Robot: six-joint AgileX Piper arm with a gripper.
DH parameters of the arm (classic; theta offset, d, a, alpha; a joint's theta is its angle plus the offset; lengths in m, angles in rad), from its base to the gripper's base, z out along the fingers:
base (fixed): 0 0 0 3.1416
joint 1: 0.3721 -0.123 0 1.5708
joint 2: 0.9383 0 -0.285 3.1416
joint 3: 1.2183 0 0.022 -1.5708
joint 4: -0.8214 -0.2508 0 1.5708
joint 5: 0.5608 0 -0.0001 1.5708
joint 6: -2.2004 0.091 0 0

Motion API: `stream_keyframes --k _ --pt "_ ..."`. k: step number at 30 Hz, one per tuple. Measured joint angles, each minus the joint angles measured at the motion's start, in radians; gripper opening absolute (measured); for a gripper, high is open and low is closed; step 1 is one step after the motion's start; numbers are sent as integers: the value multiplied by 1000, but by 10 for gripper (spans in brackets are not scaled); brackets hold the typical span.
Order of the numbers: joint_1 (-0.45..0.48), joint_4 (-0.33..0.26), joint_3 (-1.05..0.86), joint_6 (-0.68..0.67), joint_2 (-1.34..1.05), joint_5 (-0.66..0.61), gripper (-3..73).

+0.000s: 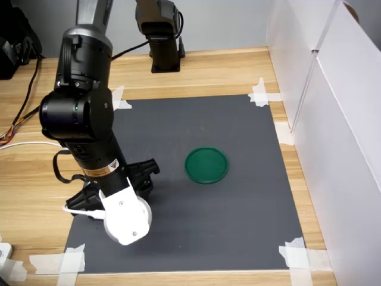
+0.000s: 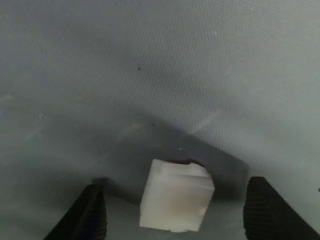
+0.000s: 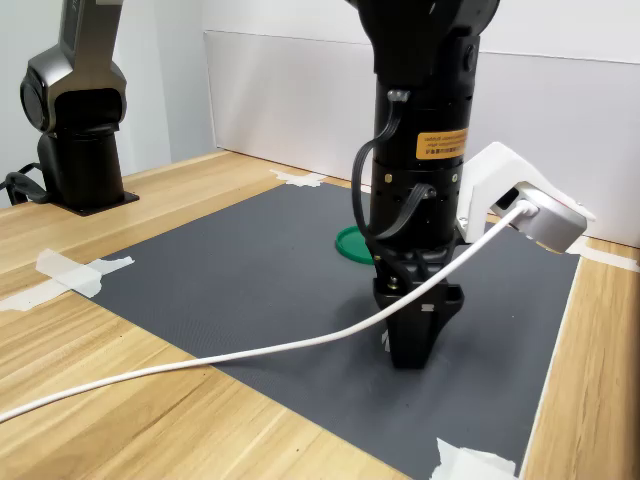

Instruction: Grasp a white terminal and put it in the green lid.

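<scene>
White terminal (image 2: 176,196) | between open hand (image 2: 175,215) fingers | untouched

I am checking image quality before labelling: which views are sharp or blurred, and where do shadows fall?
Wrist view: the small white plastic terminal block is soft-focused, both dark fingers are blurred, and a broad shadow darkens the grey mat around the block. First exterior view: sharp, evenly lit, the round dark-green plastic lid is clear. Second exterior view: sharp, with soft shadow under the arm.
</scene>
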Motion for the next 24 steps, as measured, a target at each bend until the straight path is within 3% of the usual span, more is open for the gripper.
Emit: stream_keyframes --k 4,8,16,24 --pt "0 2 0 0 8 0 665" --pt "0 2 1 0 9 0 601" --pt "0 0 1 0 9 3 280" --pt "0 0 1 -3 7 -3 279"
